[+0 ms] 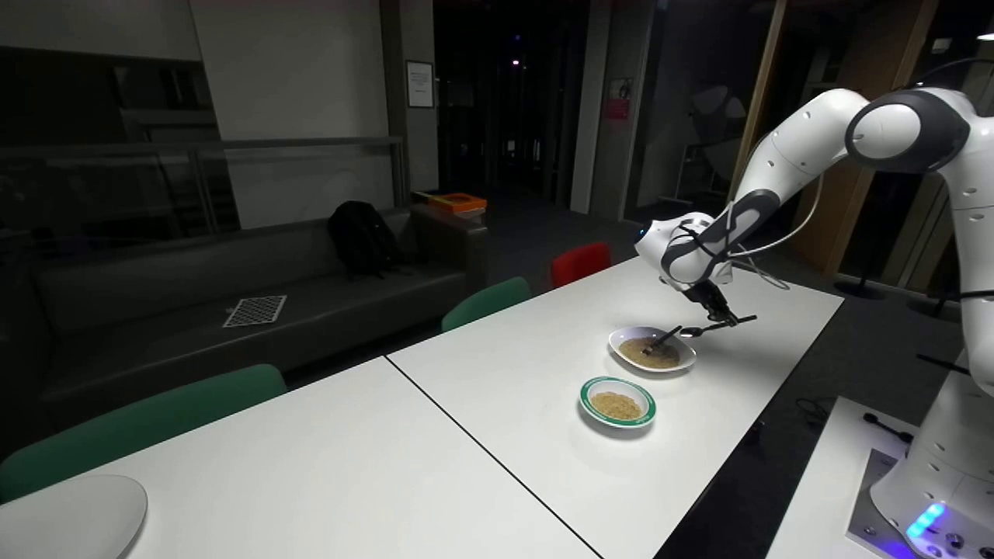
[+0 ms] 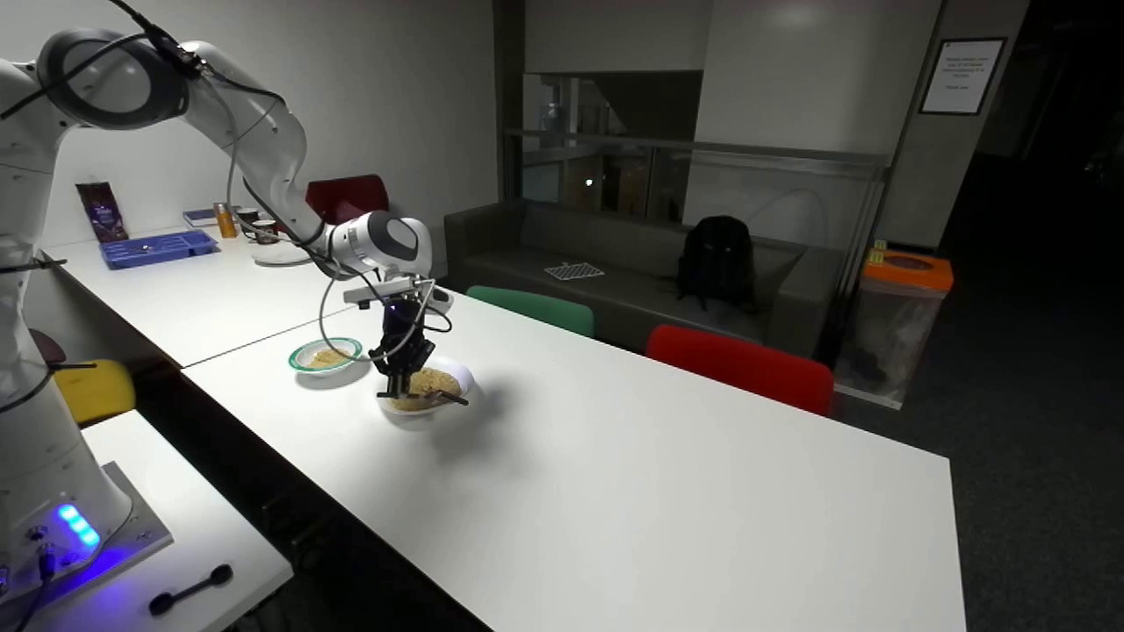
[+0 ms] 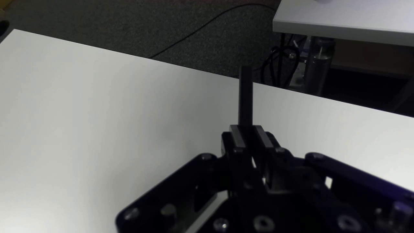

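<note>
The end effector (image 3: 250, 136), its two fingers close together with only a slim dark handle between them, grips a spoon (image 1: 708, 328) above the surface (image 1: 512, 365), just beside a white bowl (image 1: 630, 333). The broad, pale surface extends well beyond the white bowl in both exterior views.

The white bowl, oval and partly filled with tan grain (image 1: 664, 360), is the dish nearest the end effector. A smaller green-rimmed bowl (image 1: 649, 405), also holding grain, sits near the white bowl, across it from the end effector in an exterior view. Inside the white bowl rests a fork (image 1: 662, 338), tines in the grain, its black handle slanting out past the rim on the spoon's side.

The spoon appears to set the scene's key line. Its long axis points toward the white bowl in an exterior view: the shiny head lies just off the rim, close by the fork's handle, while the tail sticks out from the fingertips, away from the white bowl. In the wrist view only that tail shows, running straight ahead of the fingertips. The spoon looks nearly level; whether its head overhangs the white bowl's rim or hangs alongside it is hard to judge.
</note>
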You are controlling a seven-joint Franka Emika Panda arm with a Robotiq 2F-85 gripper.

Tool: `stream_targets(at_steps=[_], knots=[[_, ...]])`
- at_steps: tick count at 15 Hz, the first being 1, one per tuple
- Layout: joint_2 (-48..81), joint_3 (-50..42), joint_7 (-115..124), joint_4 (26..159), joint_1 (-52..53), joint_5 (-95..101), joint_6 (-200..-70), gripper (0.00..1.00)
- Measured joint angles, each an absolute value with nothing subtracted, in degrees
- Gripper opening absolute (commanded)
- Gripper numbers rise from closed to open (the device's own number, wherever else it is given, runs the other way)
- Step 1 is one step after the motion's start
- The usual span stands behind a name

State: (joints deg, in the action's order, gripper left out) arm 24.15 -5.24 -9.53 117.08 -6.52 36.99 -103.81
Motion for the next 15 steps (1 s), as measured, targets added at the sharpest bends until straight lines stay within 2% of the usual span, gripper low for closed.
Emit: stream_targets(at_steps=[15], knots=[[23.64, -0.53, -12.10, 117.06, -3.68, 32.65, -107.37, 0.03]])
